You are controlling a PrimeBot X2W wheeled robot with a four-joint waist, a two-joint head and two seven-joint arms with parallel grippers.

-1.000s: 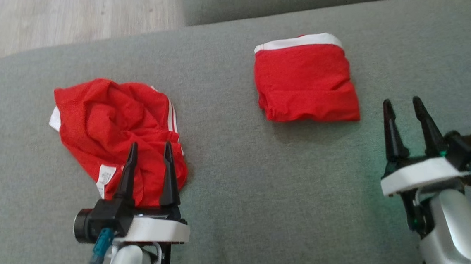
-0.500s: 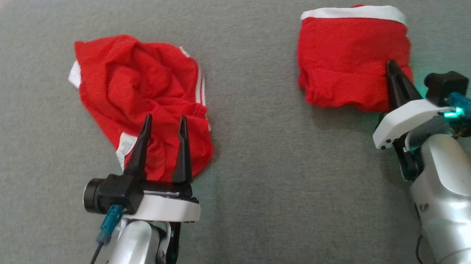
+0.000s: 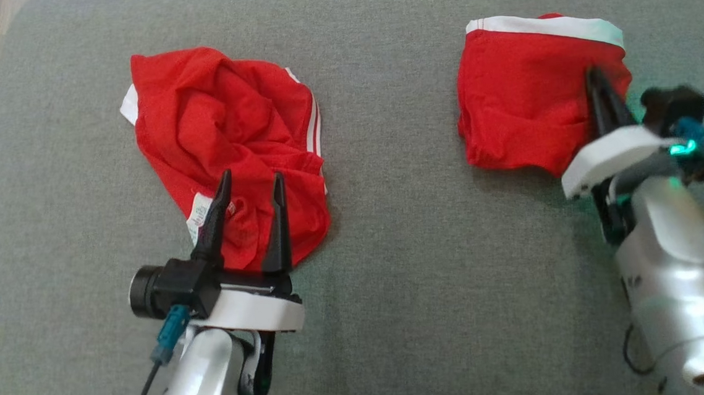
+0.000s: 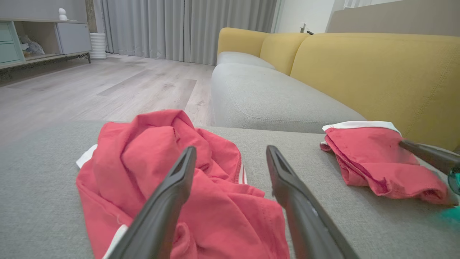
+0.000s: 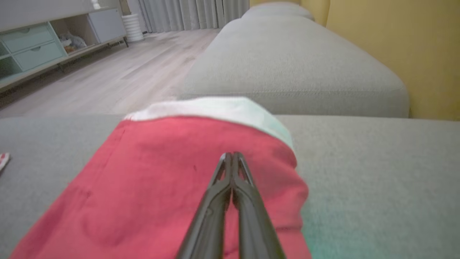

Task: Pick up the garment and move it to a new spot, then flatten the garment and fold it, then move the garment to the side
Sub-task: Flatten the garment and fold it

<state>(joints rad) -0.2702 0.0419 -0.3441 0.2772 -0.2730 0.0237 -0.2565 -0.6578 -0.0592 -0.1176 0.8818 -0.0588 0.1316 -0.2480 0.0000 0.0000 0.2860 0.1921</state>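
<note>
- grey sofa cushion (image 3: 393, 250): bearing two red pieces, well apart.
- crumpled garment (image 3: 223, 126): heaped at the left, not yet flattened; same lie on the cushion as a second ago, its apparent shift in the head view owed to the camera.
- folded garment (image 3: 525, 105): tidy red square with white waistband, at the right; judged ready for the last step, moving aside.
- right gripper (image 3: 595, 75): fingers pressed together, apart a second ago; then just short of the folded garment, now tips over its right part; no cloth seen pinched; likely set for a push, not a lift.
- left gripper (image 3: 251, 177): fingers spread wide as before, over the crumpled garment's near edge, gripping nothing.
- white label (image 3: 198, 211): on that near edge.
</note>
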